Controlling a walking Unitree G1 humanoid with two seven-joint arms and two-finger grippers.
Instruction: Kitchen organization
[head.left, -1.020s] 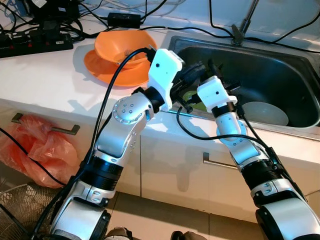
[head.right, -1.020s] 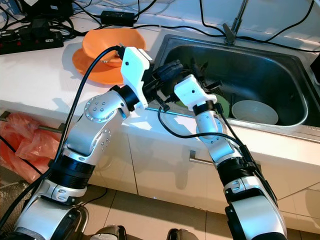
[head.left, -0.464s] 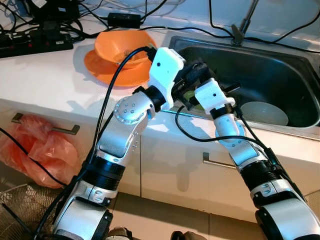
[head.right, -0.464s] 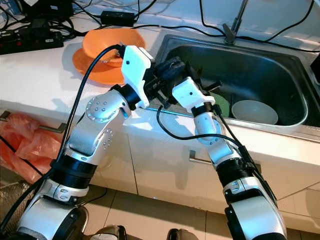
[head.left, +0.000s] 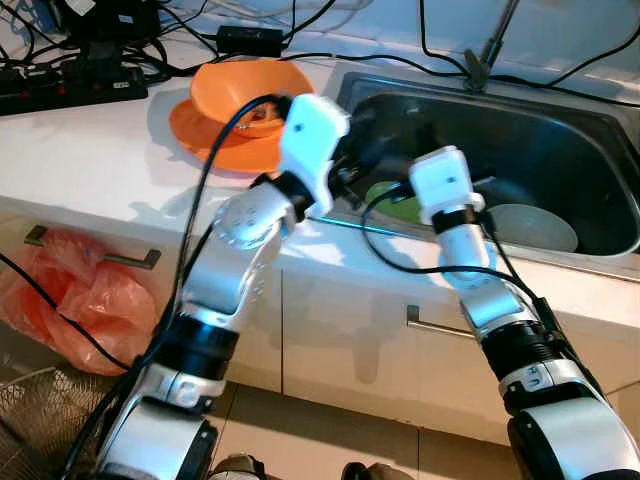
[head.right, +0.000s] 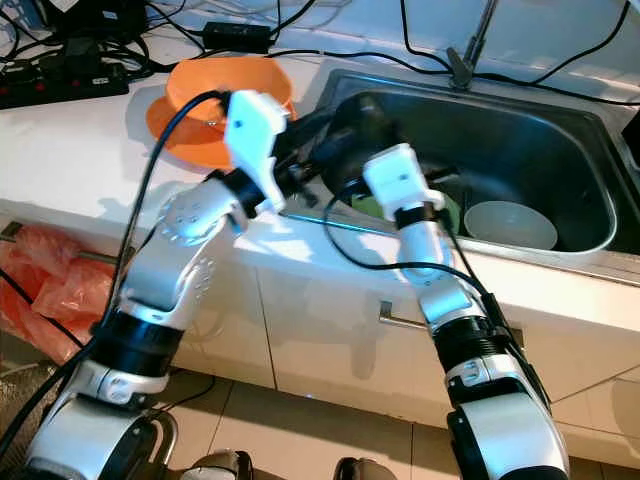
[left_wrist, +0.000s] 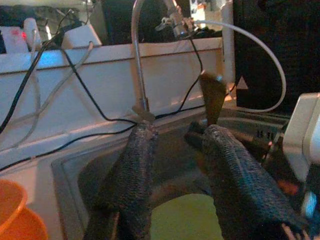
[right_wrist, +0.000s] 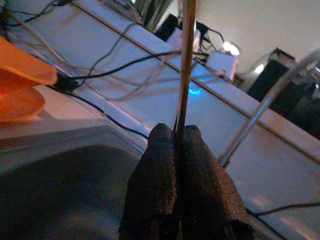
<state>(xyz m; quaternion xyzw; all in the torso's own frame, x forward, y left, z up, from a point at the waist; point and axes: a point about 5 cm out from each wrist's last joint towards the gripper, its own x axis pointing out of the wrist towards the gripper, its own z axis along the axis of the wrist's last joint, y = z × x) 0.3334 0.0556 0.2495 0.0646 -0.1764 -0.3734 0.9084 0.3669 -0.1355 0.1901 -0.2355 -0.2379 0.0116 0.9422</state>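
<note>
My right gripper (right_wrist: 175, 134) is shut on a thin brown stick (right_wrist: 186, 60) that stands up from between its fingers. It hovers over the left part of the steel sink (head.left: 590, 130). My left gripper (left_wrist: 175, 132) is open just beside it, above the sink's left rim, its two fingers (left_wrist: 137, 170) apart with nothing in them. In the left wrist view the stick's brown tip (left_wrist: 212, 95) rises beyond the fingers. A green plate (head.left: 395, 202) and a white bowl (head.left: 530, 226) lie in the sink.
An orange bowl (head.left: 245, 85) sits on an orange plate (head.left: 205, 135) on the white counter left of the sink. Black cables and a power strip (head.left: 60, 90) run along the back. The tap (head.left: 480, 60) stands behind the sink. An orange bag (head.left: 70, 300) hangs below the counter.
The two wrists have drawn apart: my left arm pulled back to the left and my right arm shifted to the right with the stick.
</note>
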